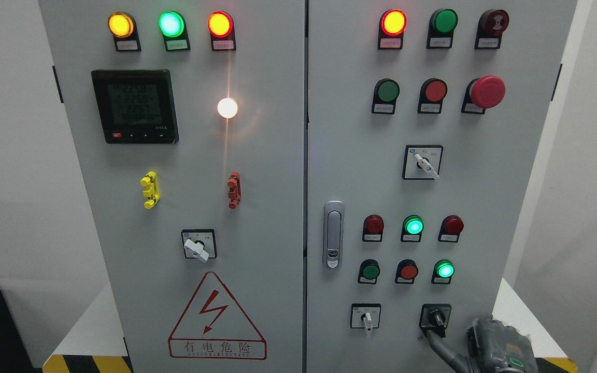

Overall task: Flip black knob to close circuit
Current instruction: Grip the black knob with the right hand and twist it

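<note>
Fingers [436, 339] of right hand [495, 349], extended, touching black knob [437, 317]

Head camera faces the cabinet [298, 155] front squarely, close up.

Three white-handled switches [199, 247] [425, 163] [367, 319], one black knob [436, 316], one meter [134, 106], one door latch [333, 234], one warning triangle [216, 317].

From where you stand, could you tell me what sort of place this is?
Probably an electrical control room or a training rig: a grey cabinet with lit lamps, a meter and a shock-warning sign. The right hand touches the black knob.
</note>
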